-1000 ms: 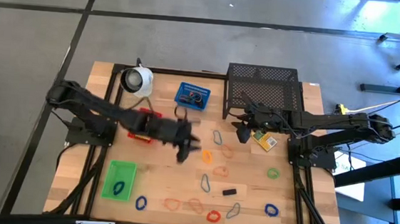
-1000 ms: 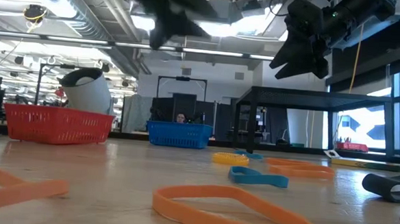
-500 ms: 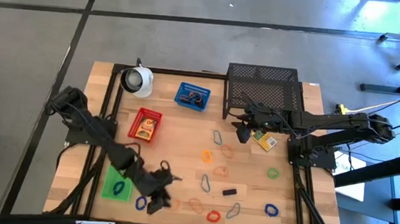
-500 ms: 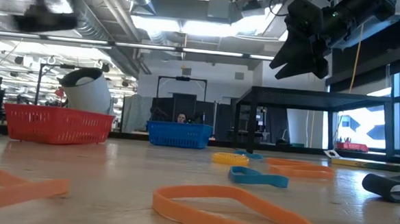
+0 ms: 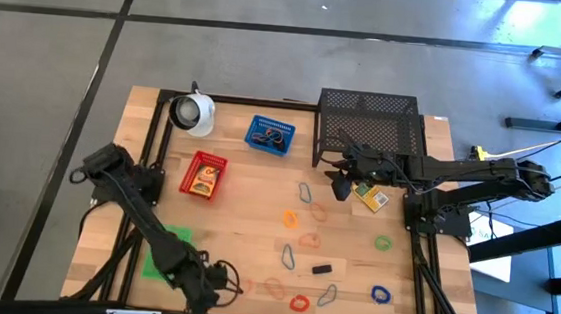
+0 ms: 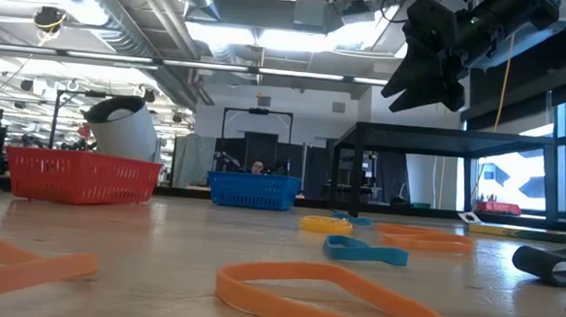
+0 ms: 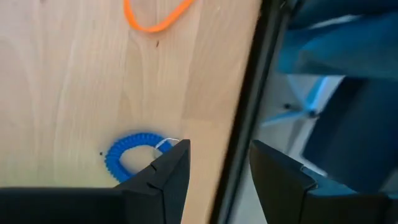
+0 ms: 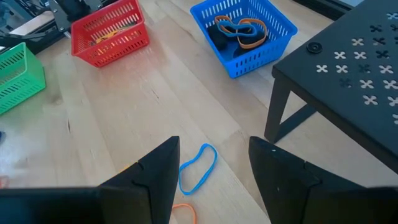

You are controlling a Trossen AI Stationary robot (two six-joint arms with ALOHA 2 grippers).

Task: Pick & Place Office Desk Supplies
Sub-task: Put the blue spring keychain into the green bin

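A: The blue coiled band loop [image 7: 129,158] is seen lying flat on the surface [image 5: 258,190], just ahead of the left claw [image 7: 214,171] and slightly to the side of its gap. Why is the claw held there?

B: A pick-up is judged to be in preparation. The fingers are kept parted with nothing between them, so the loop is not yet gripped. An orange loop [image 7: 155,15] is left farther ahead of the same claw, untouched.

A: And the surface's edge?

B: It is found right beside the left claw; the dark frame rail [image 7: 245,118] is crossed by the gap between the fingers. The loop sits so close to that edge that a careful approach is judged to be needed.

A: Where is the loop likely meant to go?

B: The green tray [image 5: 165,253] is seen just behind the left claw, half covered by the arm, so it is judged the nearest destination. The red tray [image 5: 205,174] and the blue tray [image 5: 269,135] are placed farther off, the blue one already holding some bands.

A: What of the right claw [image 5: 340,187]?

B: It is held parked above the surface, beside the black mesh rack [image 5: 368,129], with its fingers apart and empty. A blue band [image 8: 199,167] is seen below and ahead of it, and the small yellow box [image 5: 370,196] lies just beside it.
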